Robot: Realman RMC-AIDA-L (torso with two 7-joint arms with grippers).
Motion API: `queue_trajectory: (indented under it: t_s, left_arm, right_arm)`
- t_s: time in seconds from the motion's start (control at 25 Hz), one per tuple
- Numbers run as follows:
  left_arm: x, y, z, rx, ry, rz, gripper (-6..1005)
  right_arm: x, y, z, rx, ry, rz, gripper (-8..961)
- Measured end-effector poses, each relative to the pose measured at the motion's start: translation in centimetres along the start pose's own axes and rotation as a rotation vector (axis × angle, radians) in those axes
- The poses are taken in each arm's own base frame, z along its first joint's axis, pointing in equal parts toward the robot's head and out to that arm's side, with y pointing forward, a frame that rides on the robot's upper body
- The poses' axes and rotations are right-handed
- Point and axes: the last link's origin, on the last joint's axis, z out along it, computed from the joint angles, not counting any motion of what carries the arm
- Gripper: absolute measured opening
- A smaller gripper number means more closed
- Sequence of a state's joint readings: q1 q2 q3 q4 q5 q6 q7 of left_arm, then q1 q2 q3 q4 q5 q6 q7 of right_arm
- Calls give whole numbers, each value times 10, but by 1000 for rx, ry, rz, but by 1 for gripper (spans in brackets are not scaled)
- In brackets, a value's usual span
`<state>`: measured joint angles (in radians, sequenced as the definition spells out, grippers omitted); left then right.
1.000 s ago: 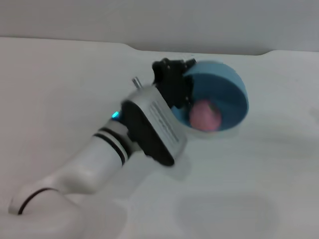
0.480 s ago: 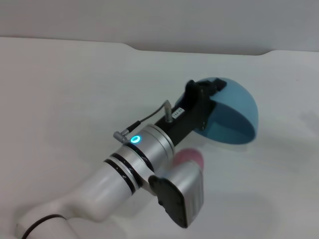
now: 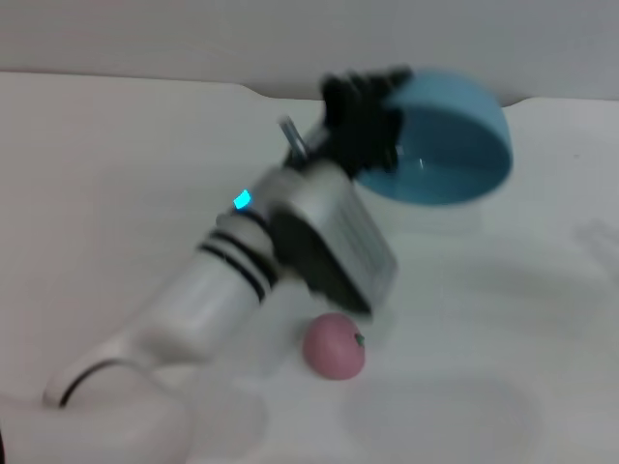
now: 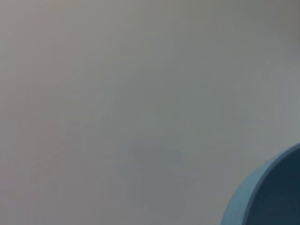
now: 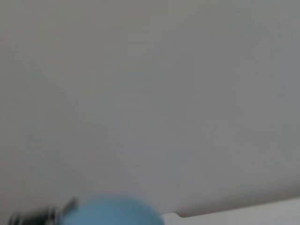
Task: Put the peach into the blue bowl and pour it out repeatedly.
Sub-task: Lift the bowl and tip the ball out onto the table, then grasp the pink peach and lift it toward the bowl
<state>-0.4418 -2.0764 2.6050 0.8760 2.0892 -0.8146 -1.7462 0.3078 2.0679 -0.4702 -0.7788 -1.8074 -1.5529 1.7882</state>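
Blue bowl: clamped at its rim in my left hand, lifted, tilted, at 1 o'clock.
Peach: pink, on the white counter, at 6 o'clock.
Right hand: unseen.

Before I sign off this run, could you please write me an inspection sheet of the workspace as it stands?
Surface: white table, bare apart from the job's things.
Job's things: the peach lies on the table, outside the bowl, near the left arm's wrist. The blue bowl is held up off the table and tilted on its side; no fruit seen in it.
Clutter: nothing seen.
Grippers: the left gripper clamps the bowl's rim. The right gripper is out of the head view.
Cables: a thin connector sticks out at the left wrist.
Surroundings: a plain pale wall behind the table.
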Motion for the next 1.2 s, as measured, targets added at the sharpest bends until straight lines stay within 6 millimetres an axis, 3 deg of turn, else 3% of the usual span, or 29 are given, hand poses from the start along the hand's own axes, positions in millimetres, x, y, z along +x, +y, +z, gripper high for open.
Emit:
queue_trajectory:
  t_s: [0.2, 0.48, 0.56, 0.68, 0.8, 0.96, 1.2]
  left_arm:
    - [-22, -40, 26, 18, -188, -383, -1]
    - [-59, -60, 41, -221, -329, -756, 0]
    - [-72, -72, 41, -241, -359, -880, -1]
    - [-99, -91, 34, -294, -440, -1081, -1]
    - [-124, -104, 23, -364, -600, -1206, -1]
    - [-138, -107, 8, -417, -781, -1251, 0]
    - [-140, -109, -18, -485, -954, -1290, 0]
  right_arm:
    - [4, 11, 14, -80, 52, -129, 467]
    - [14, 33, 51, -215, 235, -212, 475]
    - [17, 37, 61, -236, 288, -226, 548]
    - [24, 40, 73, -254, 380, -254, 658]
    - [29, 47, 87, -281, 470, -275, 659]
    - [31, 51, 98, -280, 528, -271, 659]
    - [43, 64, 125, -276, 690, -350, 659]
